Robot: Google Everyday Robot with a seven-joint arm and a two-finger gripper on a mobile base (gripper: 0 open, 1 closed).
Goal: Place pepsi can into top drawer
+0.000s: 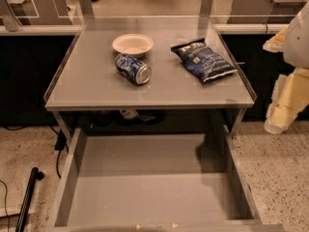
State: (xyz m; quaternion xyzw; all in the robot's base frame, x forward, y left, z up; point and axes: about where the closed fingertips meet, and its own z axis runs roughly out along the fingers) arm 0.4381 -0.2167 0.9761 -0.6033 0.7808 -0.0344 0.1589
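The pepsi can (133, 68), blue with white markings and a silver end, lies on its side on the grey table top (96, 88), left of centre. The top drawer (149, 187) is pulled out below the table's front edge, and nothing shows inside it. My gripper (281, 111) hangs at the far right edge of the view, beside the table's right front corner. It is well to the right of the can, touches nothing, and holds nothing that I can see.
A white bowl (133, 44) stands just behind the can. A flat dark-blue chip bag (203, 59) lies on the right part of the table. Clear low walls (63, 62) edge the table sides. A black pole (26, 197) and cables lie on the floor at left.
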